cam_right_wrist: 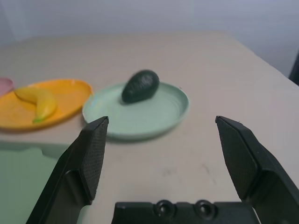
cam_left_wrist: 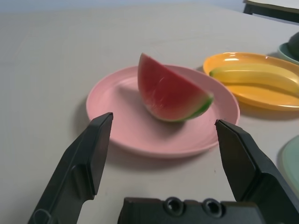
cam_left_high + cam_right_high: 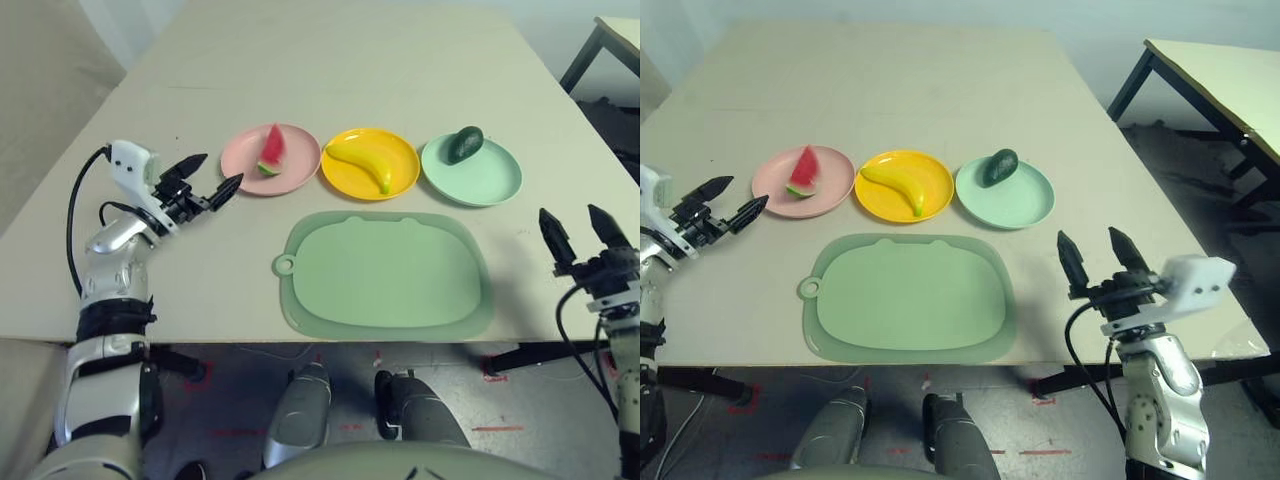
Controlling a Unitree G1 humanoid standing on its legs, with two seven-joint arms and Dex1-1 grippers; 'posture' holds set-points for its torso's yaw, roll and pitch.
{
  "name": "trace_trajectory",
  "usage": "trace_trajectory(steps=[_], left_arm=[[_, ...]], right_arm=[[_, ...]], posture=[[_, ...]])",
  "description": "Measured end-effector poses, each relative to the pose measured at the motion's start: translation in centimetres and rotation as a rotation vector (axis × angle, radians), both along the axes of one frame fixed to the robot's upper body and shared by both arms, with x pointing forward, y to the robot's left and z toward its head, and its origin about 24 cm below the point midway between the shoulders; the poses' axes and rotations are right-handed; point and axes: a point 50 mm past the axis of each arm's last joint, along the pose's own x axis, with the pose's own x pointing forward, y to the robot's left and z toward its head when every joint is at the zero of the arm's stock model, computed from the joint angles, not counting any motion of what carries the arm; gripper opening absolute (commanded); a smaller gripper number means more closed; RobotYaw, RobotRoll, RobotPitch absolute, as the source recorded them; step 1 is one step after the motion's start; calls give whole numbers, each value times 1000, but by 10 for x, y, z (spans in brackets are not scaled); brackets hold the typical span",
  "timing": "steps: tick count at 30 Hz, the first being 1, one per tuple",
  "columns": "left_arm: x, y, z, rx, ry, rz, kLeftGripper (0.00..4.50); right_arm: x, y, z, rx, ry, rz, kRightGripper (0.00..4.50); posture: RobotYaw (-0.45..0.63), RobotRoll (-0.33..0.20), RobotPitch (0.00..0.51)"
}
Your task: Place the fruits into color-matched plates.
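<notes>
Left eye: watermelon wedge (image 3: 272,150) on pink plate (image 3: 236,158), banana (image 3: 362,162) on yellow, avocado (image 3: 466,144) on mint. Sorting looks complete; withdraw without brushing rims.

Left wrist: left end effector (image 2: 164,120) wide open, empty; back straight off.

Right wrist: right end effector (image 1: 162,119) wide, empty; keep clear of mint plate (image 1: 140,122).

No readable text, label, brand, number or sign can be made out in any of the views.
</notes>
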Motion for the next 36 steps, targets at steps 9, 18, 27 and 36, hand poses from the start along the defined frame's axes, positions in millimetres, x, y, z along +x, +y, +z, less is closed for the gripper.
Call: trace_trajectory(steps=[9, 18, 27, 36], left_arm=[[-9, -1, -18, -30, 42, 13, 4473], [-38, 18, -47, -57, 75, 153, 4473], [-59, 36, -50, -67, 46, 273, 4473], [-61, 35, -47, -50, 31, 266, 4473]], right_arm=[[4, 1, -8, -73, -32, 29, 4500], [19, 0, -14, -121, -92, -22, 4500], [28, 12, -13, -119, -112, 29, 4500], [27, 23, -15, -114, -111, 51, 4500]], posture=[[231, 0, 159], [300, 0, 160], [352, 0, 177], [331, 0, 177]])
